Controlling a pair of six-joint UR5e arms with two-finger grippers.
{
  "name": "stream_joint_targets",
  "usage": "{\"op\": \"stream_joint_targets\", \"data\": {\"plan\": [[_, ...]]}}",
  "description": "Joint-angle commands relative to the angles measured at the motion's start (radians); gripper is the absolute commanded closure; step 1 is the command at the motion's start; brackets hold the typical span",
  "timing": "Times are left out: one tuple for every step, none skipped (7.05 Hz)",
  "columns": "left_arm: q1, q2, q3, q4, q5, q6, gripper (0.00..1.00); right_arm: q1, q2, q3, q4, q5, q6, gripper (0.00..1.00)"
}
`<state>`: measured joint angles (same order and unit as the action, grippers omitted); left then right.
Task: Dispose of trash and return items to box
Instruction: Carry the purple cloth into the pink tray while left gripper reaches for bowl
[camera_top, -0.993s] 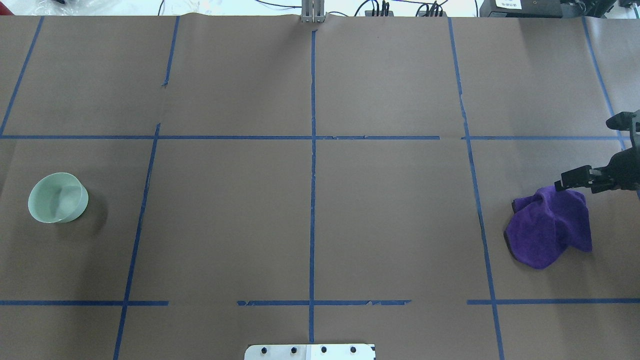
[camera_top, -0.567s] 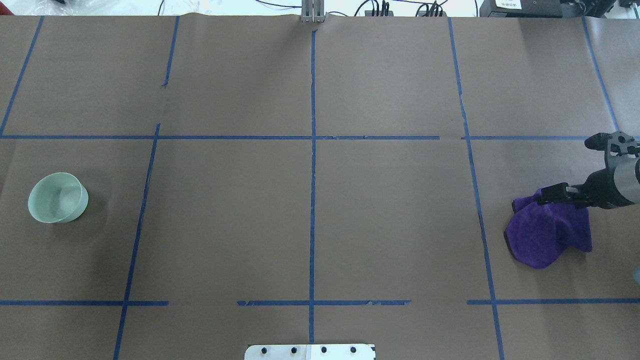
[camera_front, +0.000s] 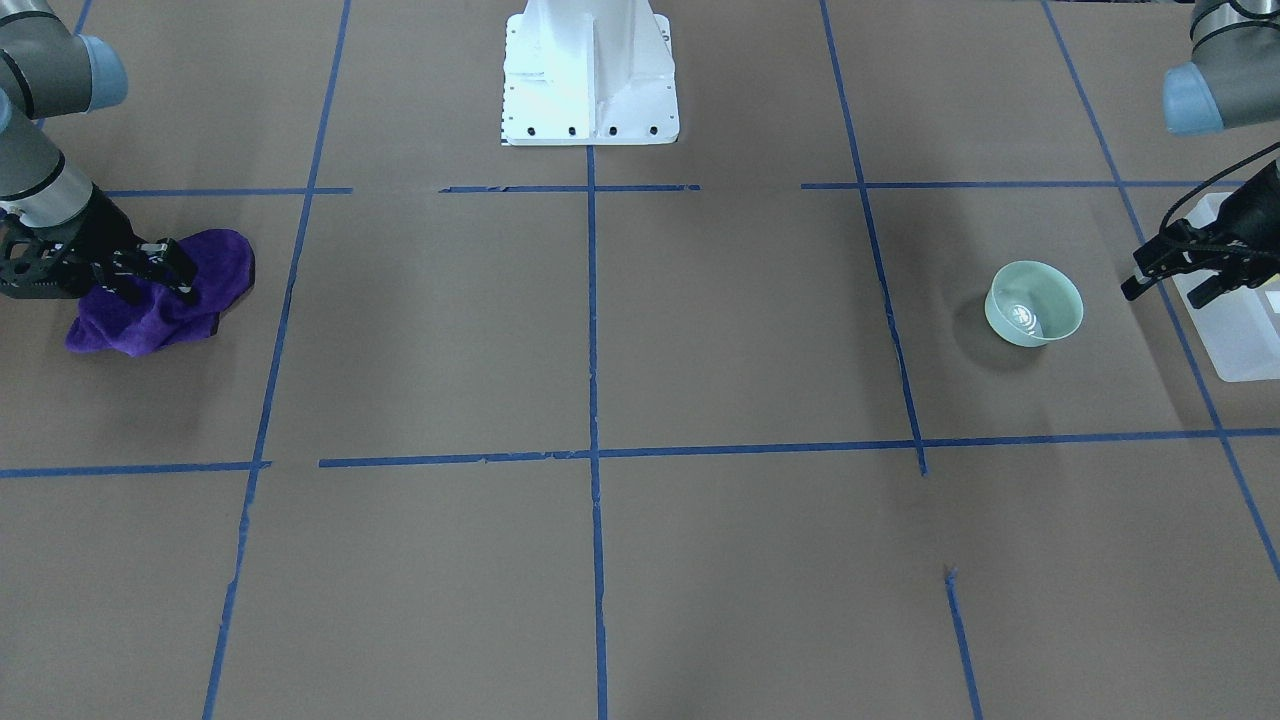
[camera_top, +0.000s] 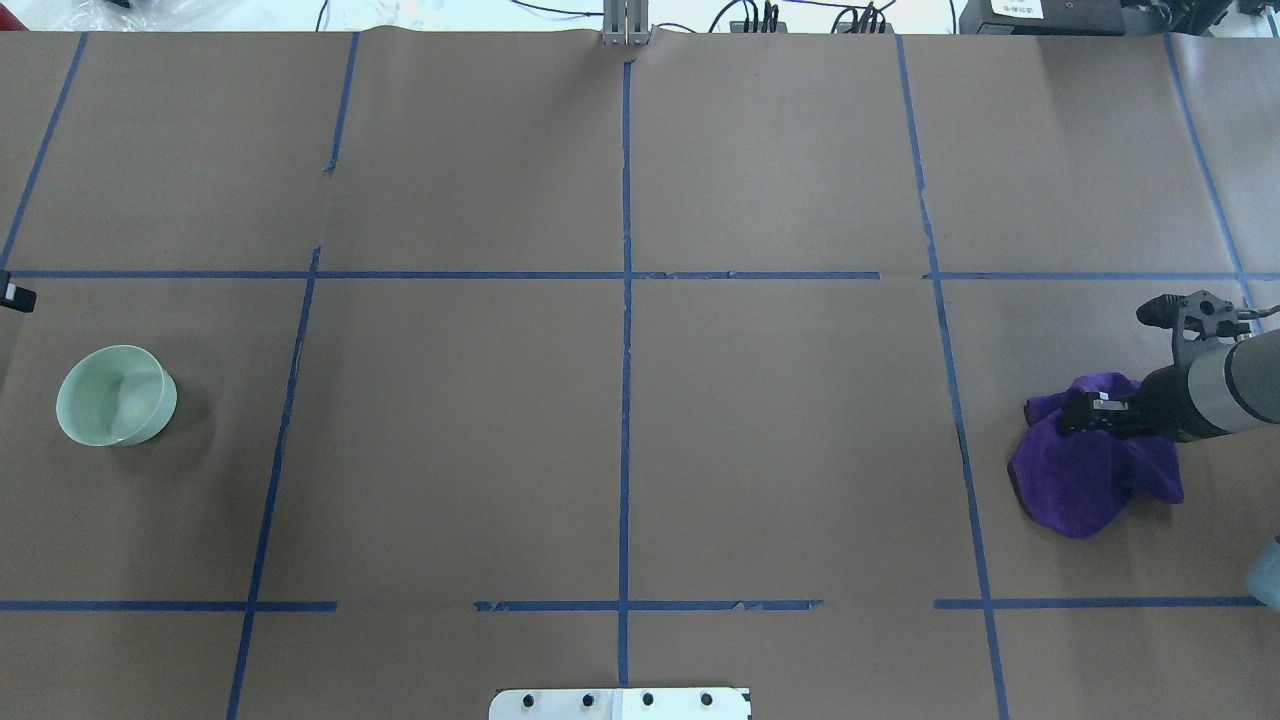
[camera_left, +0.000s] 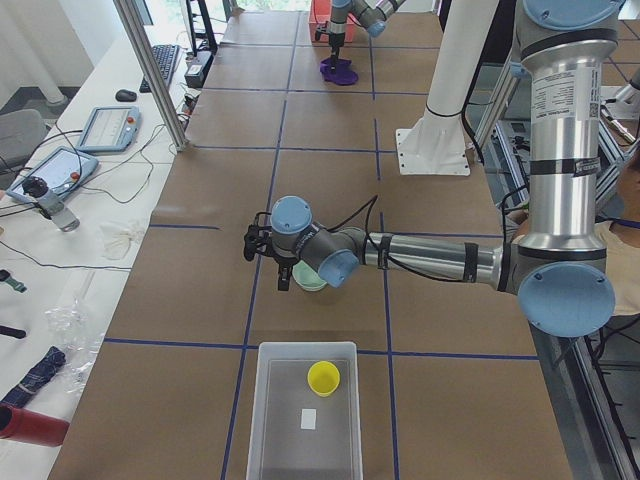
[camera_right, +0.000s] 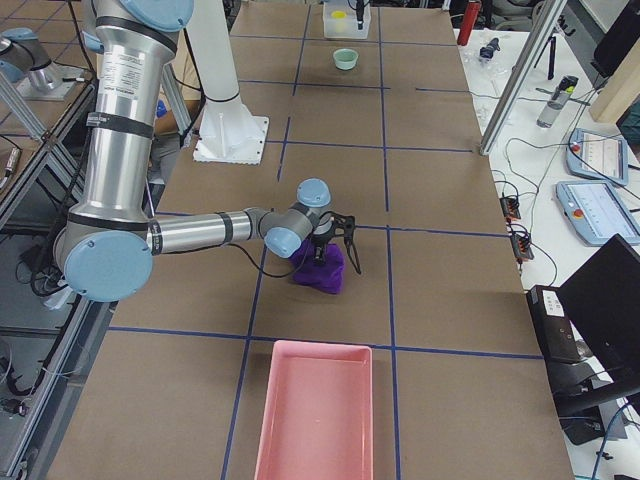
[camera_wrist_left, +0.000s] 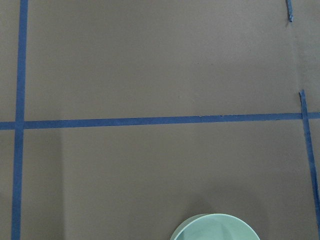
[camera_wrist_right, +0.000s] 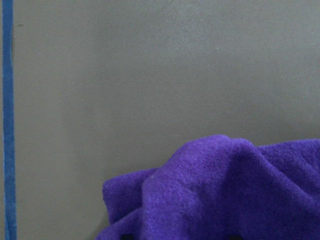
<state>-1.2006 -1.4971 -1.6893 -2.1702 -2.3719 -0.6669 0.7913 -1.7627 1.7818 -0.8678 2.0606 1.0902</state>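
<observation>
The pale mint-green bowl (camera_top: 115, 395) stands upright on the table's left side; it also shows in the front view (camera_front: 1033, 302) and at the bottom edge of the left wrist view (camera_wrist_left: 215, 229). My left gripper (camera_front: 1163, 293) is open and empty, hovering between the bowl and the frosted box (camera_front: 1238, 330). The yellow cup (camera_left: 323, 377) stands inside the box (camera_left: 290, 430). My right gripper (camera_top: 1080, 415) is low over a crumpled purple cloth (camera_top: 1090, 475) on the right and looks open, its fingertips at the cloth's top fold (camera_wrist_right: 225, 190).
A pink tray (camera_right: 315, 410) lies at the table's right end, beyond the cloth. The white robot base (camera_front: 590, 70) stands at the middle of the near edge. Blue tape lines grid the brown table cover.
My right gripper has moved in from the table's right edge and come down onto the purple cloth. A tip of the left gripper has come into view at the overhead's left edge.
</observation>
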Motion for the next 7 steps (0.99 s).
{"op": "stream_joint_targets", "data": {"plan": [[0.114, 0.005, -0.039, -0.043, 0.072, -0.088, 0.00, 0.002, 0.005, 0.023, 0.001, 0.010, 0.000, 1.00], [0.148, 0.005, -0.043, -0.045, 0.079, -0.094, 0.00, 0.014, 0.000, 0.074, -0.013, 0.019, -0.003, 1.00], [0.153, 0.008, -0.055, -0.043, 0.080, -0.114, 0.00, 0.149, 0.002, 0.111, -0.038, 0.164, -0.013, 1.00], [0.157, 0.008, -0.056, -0.045, 0.082, -0.134, 0.00, 0.312, 0.002, 0.137, -0.040, 0.361, -0.016, 1.00], [0.157, 0.009, -0.055, -0.045, 0.083, -0.138, 0.00, 0.474, -0.006, 0.157, -0.040, 0.478, -0.071, 1.00], [0.157, 0.009, -0.055, -0.045, 0.083, -0.138, 0.00, 0.567, -0.045, 0.154, -0.042, 0.521, -0.149, 1.00], [0.165, 0.009, -0.053, -0.043, 0.083, -0.138, 0.00, 0.662, -0.090, 0.125, -0.060, 0.520, -0.300, 1.00]]}}
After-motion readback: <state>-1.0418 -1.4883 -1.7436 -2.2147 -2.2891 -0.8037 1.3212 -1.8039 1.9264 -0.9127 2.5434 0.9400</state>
